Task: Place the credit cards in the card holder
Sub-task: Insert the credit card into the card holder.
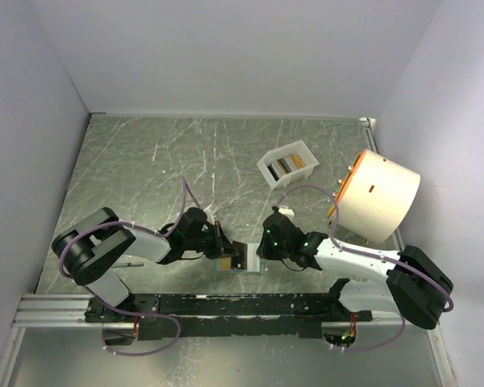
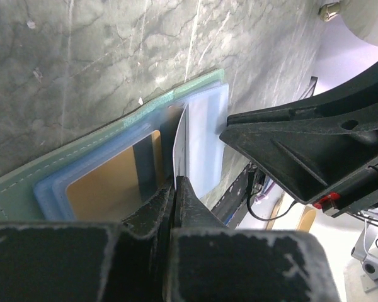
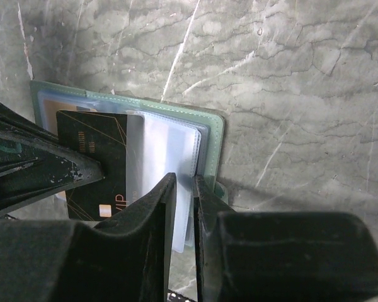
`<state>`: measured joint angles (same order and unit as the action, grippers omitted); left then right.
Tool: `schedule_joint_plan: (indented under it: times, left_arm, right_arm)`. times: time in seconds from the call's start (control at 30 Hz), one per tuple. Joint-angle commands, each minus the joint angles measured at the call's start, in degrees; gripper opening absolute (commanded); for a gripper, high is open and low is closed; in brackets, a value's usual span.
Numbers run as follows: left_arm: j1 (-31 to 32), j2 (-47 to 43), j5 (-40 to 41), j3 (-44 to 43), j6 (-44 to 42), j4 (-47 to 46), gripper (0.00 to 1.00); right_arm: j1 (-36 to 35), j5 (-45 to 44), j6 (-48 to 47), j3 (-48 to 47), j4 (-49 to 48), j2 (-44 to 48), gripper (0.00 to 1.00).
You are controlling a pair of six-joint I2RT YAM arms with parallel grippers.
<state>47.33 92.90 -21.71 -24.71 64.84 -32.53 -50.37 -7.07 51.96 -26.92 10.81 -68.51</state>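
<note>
Grey marbled table (image 1: 145,177) is carrying the open card holder (image 3: 211,135) between both arms. My left gripper (image 2: 175,184) is pinching a dark card (image 3: 91,157) edge-on. I reckon it wants feeding in flat and slowly, while the right gripper (image 3: 184,189) is part open at the clear sleeve's edge, holding the pocket agape.

Up top, we're looking down from behind the arms (image 1: 137,242) across the whole table (image 1: 145,161). Both wrist views sit tight over the open card holder (image 2: 9,195), facing it from opposite sides; all three share it.
</note>
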Motion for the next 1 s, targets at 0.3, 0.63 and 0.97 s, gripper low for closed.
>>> schedule_joint_plan:
  times: [0.3,0.63,0.97]
  left_arm:
    - [0.9,-0.2,4.7,-0.2,-1.7,3.2,0.29]
    - [1.4,-3.4,7.5,-3.2,-2.9,12.5,0.50]
    - [1.5,-7.3,9.0,-5.0,-3.3,16.1,0.54]
  right_arm:
    - [-0.4,-1.3,1.1,-0.1,3.0,2.9,0.17]
    - [-0.5,-2.6,-0.5,-1.5,5.0,3.9,0.19]
    - [-0.5,3.5,0.1,0.2,-4.4,5.9,0.21]
